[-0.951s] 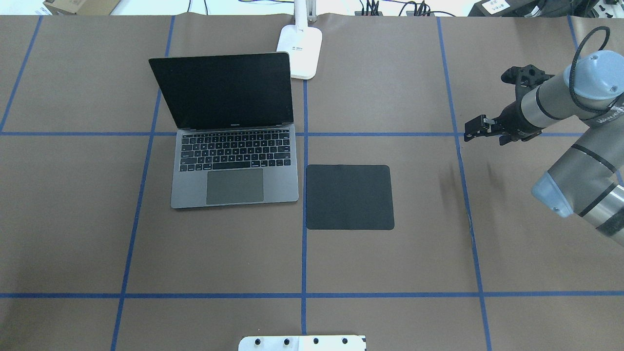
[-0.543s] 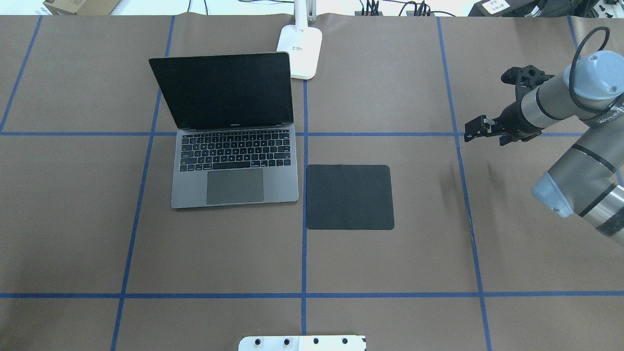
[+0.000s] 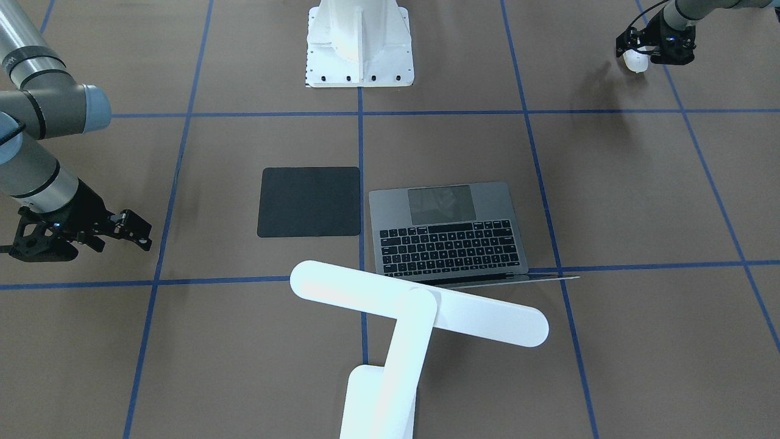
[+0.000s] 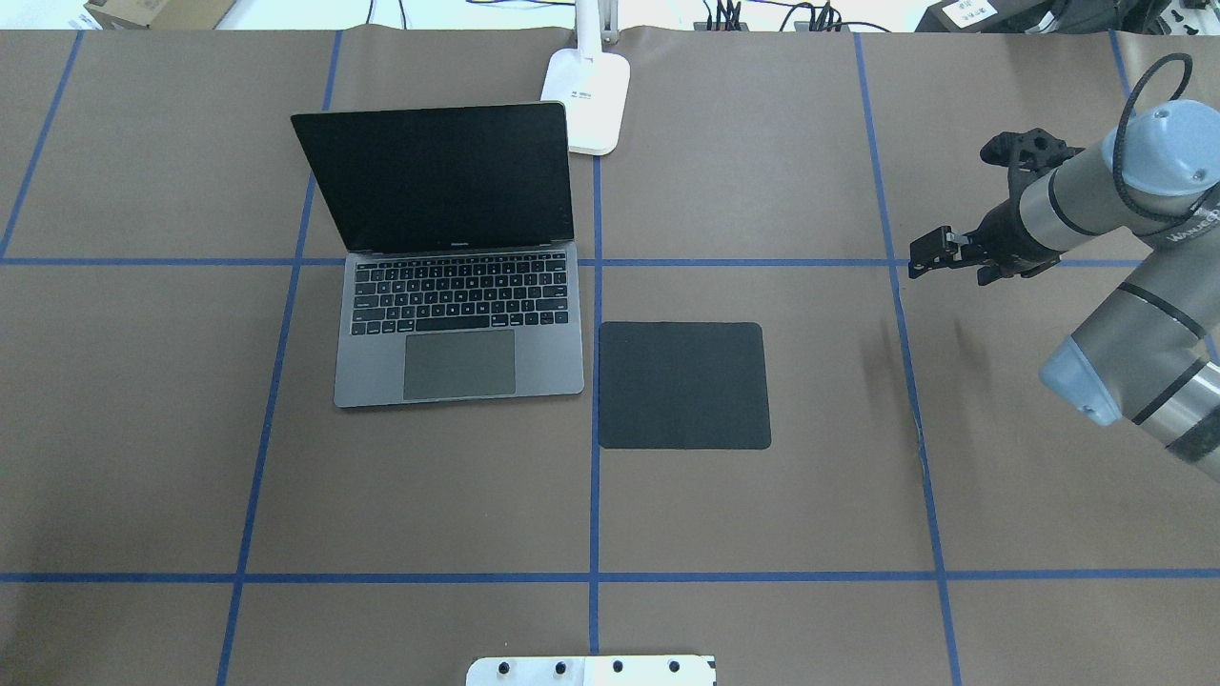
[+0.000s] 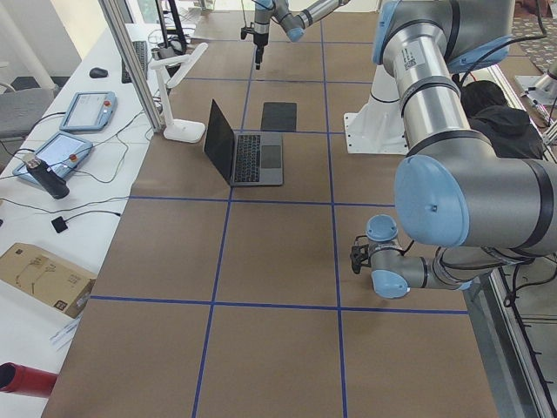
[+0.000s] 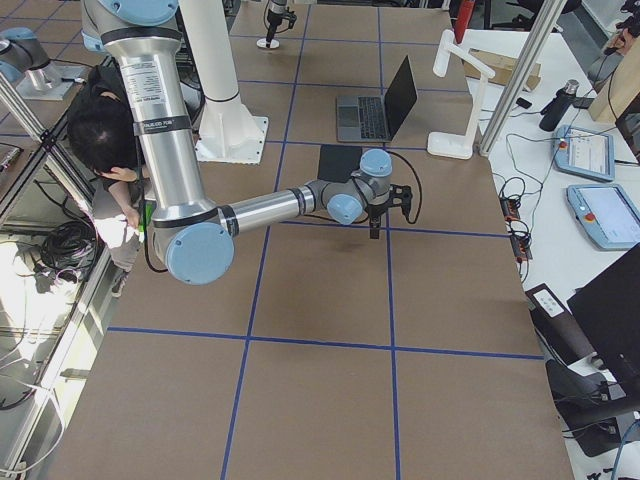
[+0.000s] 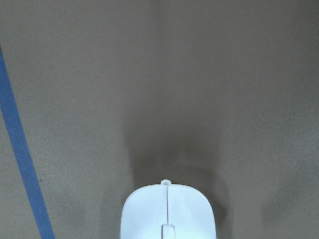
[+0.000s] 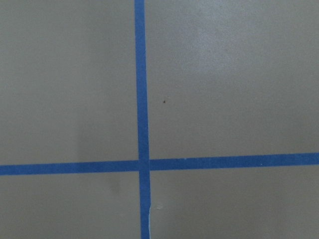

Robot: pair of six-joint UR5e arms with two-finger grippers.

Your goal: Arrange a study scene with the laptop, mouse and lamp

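The grey laptop [image 4: 457, 367] stands open left of the table's middle, and also shows in the front view [image 3: 448, 235]. The white lamp's base [image 4: 587, 100] stands behind it. Its bar head [image 3: 420, 302] is beyond the laptop's screen edge. The white mouse [image 3: 634, 61] is at the tip of my left gripper [image 3: 641, 53], which is open near the table's left end. The mouse fills the bottom of the left wrist view [image 7: 167, 214]; the fingers do not show there. My right gripper [image 4: 917, 259] is open and empty, above a tape crossing right of the laptop.
A black square pad [image 4: 682, 384] lies flat just right of the laptop. The white bolted pedestal [image 3: 358, 42] is at the robot's side of the table. Blue tape lines [image 8: 142, 119] grid the brown tabletop. My left arm is outside the overhead view.
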